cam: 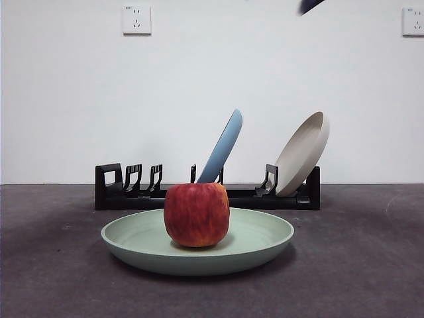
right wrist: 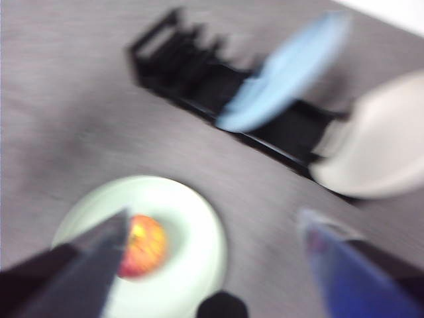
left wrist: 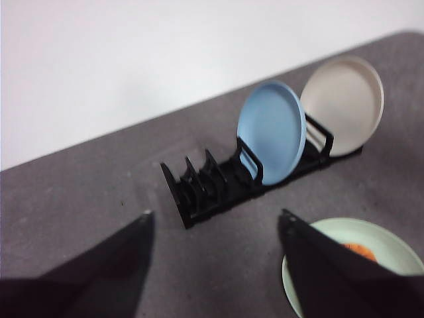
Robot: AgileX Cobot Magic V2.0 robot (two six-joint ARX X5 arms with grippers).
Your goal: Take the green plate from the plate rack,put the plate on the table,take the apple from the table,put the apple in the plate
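The green plate (cam: 258, 242) lies flat on the table (cam: 53, 265) in front of the plate rack (cam: 199, 195). The apple (cam: 197, 214) stands upright in the plate's middle. In the blurred right wrist view, my right gripper (right wrist: 212, 225) is open and empty, high above the plate (right wrist: 192, 245) and apple (right wrist: 144, 244). My left gripper (left wrist: 213, 215) is open and empty, well above the table, facing the rack (left wrist: 218, 182); the plate (left wrist: 371, 242) shows beside one jaw. In the front view only a dark tip (cam: 310, 6) shows at the top edge.
A blue plate (cam: 222, 147) and a beige plate (cam: 303, 152) lean in the rack's middle and right slots; the left slots are empty. A white wall with two sockets (cam: 136, 20) stands behind the table.
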